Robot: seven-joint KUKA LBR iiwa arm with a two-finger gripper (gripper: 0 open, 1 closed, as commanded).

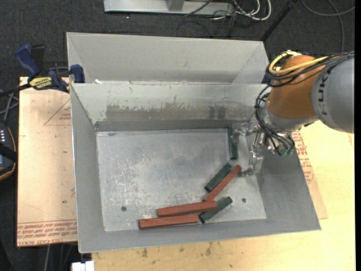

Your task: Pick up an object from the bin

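Camera view: grey bin (146,174) holds red-brown bars (183,209), dark green bars (217,179); gripper (242,161) spread wide, empty.

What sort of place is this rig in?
Probably a robotics lab bin-picking cell: a grey metal bin of loose red-brown sticks, the arm's gripper down inside it, cables strewn behind.

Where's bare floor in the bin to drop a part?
The left half of the bin floor, from left wall to back wall, is bare. Crowded front right: red-brown sticks and dark green blocks lie by the tool.
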